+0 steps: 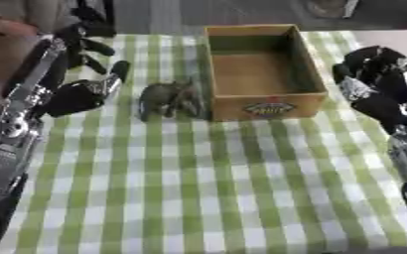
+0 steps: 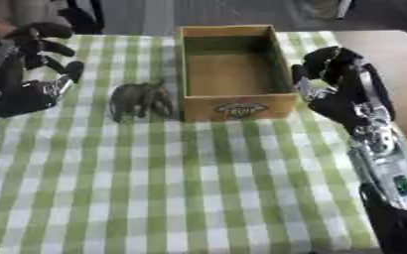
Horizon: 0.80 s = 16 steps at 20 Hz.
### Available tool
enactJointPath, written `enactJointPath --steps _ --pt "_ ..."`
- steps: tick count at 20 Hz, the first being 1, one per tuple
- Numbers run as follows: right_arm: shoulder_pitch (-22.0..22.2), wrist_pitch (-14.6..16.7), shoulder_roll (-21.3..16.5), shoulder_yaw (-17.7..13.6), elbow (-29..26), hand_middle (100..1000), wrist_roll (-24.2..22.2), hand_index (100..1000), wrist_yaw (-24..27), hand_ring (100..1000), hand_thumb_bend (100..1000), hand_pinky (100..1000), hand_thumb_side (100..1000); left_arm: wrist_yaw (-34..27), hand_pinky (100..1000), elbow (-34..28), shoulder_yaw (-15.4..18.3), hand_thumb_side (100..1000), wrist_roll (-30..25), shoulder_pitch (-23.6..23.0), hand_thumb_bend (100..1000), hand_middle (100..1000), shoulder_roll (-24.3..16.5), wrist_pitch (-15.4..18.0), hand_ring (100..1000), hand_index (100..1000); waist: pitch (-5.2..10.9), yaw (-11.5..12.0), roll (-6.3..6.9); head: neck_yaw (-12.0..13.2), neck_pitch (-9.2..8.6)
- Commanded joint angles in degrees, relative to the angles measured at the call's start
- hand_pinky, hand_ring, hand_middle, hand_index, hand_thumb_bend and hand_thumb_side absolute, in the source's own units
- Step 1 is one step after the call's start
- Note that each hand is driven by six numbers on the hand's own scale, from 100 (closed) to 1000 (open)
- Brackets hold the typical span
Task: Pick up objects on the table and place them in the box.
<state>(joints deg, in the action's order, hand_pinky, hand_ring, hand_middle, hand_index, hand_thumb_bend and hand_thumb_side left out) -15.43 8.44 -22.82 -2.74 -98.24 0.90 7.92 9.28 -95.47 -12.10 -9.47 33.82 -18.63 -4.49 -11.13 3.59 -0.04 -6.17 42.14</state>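
Observation:
A small grey-green elephant figure (image 1: 168, 100) stands upright on the checked cloth, just left of the box's front corner. The cardboard box (image 1: 307, 64) is open-topped and looks empty inside. My left hand (image 1: 84, 74) hovers left of the elephant, fingers relaxed and spread, thumb pointing toward it but apart from it. On the box's right side my right hand (image 2: 337, 87) is raised, fingers loosely curved with nothing in them.
The green-and-white checked cloth (image 1: 207, 188) covers the table toward the near edge. A wooden surface (image 2: 389, 49) shows beyond the cloth at the right. Dark shapes and a floor lie past the far edge.

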Motion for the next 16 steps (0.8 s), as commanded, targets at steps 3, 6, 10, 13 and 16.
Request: enactJointPath --steps 3,6,10,13,16 --pt "-0.7 0.1 -0.7 -0.2 -1.2 517 -0.1 604 0.5 536 286 586 156 0.0 581 -0.6 0.2 253 -0.1 1.1 288 809 -0.9 0.0 725 797 0.95 0.0 0.06 0.0 -0.47" --pt "-0.7 0.1 -0.7 -0.2 -1.3 517 -0.1 604 0.5 536 287 586 156 0.0 582 -0.5 0.2 256 -0.1 1.0 291 812 -0.9 0.0 729 797 0.94 0.0 0.09 0.0 -0.42" --pt "-0.7 0.1 -0.7 -0.2 -1.2 517 -0.1 603 0.4 536 291 586 156 0.0 587 -0.5 0.2 261 -0.1 1.0 300 829 -0.9 0.0 741 803 0.92 0.0 0.1 0.0 -0.4" --pt "-0.7 0.1 -0.7 -0.2 -1.2 517 -0.1 603 0.4 536 293 586 156 0.0 588 -0.4 0.2 263 -0.2 1.0 298 837 -0.9 0.1 743 824 0.93 0.0 0.08 0.0 -0.38" --pt "-0.7 0.1 -0.7 -0.2 -1.3 517 -0.1 603 0.4 536 294 586 156 -0.1 589 -0.4 0.2 264 -0.2 0.9 297 843 -0.9 0.1 742 860 0.95 0.0 0.07 0.0 -0.38"
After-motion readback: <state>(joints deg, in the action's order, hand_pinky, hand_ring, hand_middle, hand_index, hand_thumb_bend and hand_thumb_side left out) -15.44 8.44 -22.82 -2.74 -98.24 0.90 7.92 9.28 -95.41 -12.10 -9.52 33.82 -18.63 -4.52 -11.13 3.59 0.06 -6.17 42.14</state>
